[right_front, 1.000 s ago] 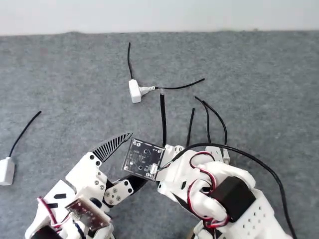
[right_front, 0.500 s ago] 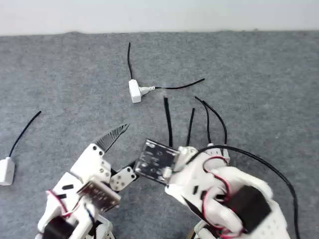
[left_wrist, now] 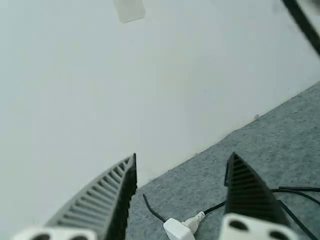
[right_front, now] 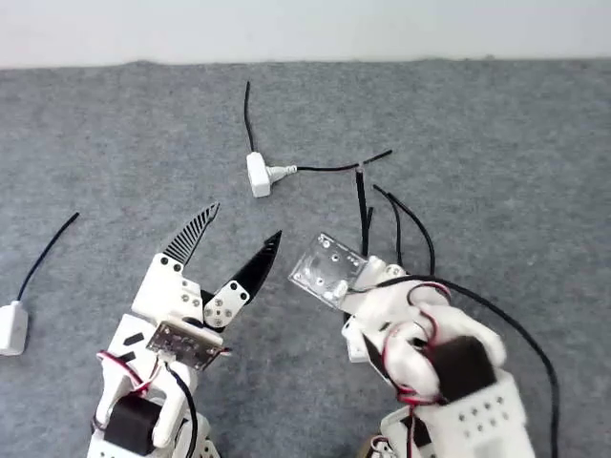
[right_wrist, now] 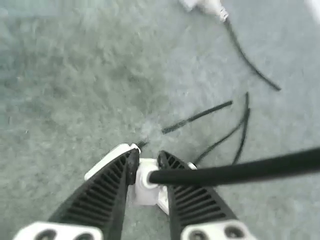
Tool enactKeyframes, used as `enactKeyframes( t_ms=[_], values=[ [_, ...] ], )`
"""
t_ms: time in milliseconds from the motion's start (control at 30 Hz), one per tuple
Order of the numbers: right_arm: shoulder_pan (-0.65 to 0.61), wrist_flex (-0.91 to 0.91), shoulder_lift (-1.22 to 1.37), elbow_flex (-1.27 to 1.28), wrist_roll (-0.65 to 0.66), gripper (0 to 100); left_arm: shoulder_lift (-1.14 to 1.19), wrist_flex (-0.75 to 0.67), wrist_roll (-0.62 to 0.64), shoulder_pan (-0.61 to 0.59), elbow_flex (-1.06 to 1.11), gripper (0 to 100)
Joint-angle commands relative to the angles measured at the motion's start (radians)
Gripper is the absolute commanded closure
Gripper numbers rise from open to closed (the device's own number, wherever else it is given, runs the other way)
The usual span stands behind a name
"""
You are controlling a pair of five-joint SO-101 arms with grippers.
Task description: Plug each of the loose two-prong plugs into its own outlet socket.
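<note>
My right gripper (right_wrist: 147, 156) is shut on a white two-prong plug (right_wrist: 144, 184), whose black cord (right_wrist: 235, 172) runs off sideways. From above, that cord (right_front: 362, 196) sticks up ahead of the right arm (right_front: 420, 334). A white outlet socket (right_front: 257, 175) with a plug in it lies at the far centre; it is also the socket (left_wrist: 176, 228) ahead of my left gripper (left_wrist: 182, 160). The left gripper (right_front: 229, 240) is open and empty, low on the left. A second white socket (right_front: 11, 327) lies at the far left edge.
Loose black cords (right_front: 410, 229) lie beside the right arm, and their plug ends are hidden under it. More cords (right_wrist: 200, 116) cross the grey carpet (right_front: 496, 143) under the right gripper. A pale wall (right_front: 305, 29) borders the far edge.
The right arm has swung right and away with its plug, and the cord's tip has shifted right. The left gripper has separated from the right arm, turned away, and both its fingers now stand spread.
</note>
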Motion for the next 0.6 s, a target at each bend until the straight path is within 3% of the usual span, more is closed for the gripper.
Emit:
enactKeyframes(
  t_ms=[0,200,567],
  values=[
    [0.013,-0.101,0.039,0.107,0.026,99.0,-0.009,-0.040,0.018,-0.005,0.010,73],
    [0.022,-0.122,0.094,0.203,0.209,99.0,-0.009,-0.124,0.015,-0.043,0.054,73],
    [0.016,-0.427,0.104,0.442,0.178,99.0,-0.009,-0.126,0.015,-0.046,0.056,73]
  ],
)
